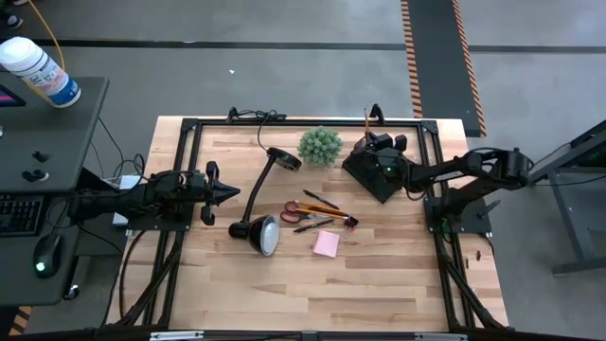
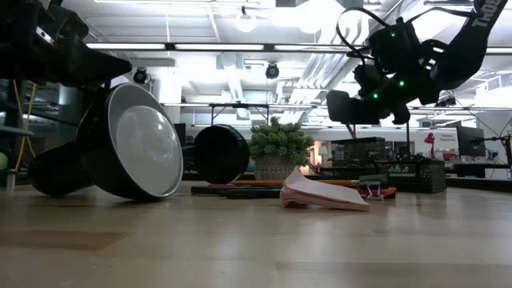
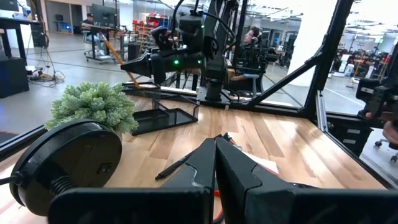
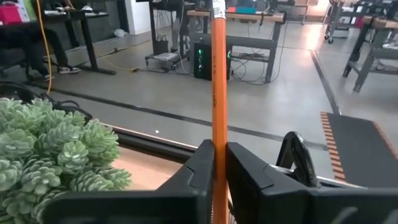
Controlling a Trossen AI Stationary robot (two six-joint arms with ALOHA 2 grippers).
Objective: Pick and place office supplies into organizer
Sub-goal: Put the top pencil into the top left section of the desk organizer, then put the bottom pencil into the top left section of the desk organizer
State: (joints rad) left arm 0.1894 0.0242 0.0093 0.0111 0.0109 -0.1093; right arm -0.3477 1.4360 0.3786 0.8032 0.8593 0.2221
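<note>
Overhead, right gripper (image 4: 219, 171) clamped on orange pencil (image 4: 218, 81) above organizer (image 1: 377, 170).

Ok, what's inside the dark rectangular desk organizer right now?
One orange pencil stands upright above the dark rectangular organizer, between the right gripper's fingers. That gripper and arm cover most of the compartments, so whether anything else lies inside cannot be seen.

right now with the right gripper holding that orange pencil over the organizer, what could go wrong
The orange pencil stands upright between the right gripper's fingers over the organizer; released off-centre, it might tip over the wall rather than stay in a compartment. The green plant sits close beside the organizer, so a swing that way may brush it.
</note>
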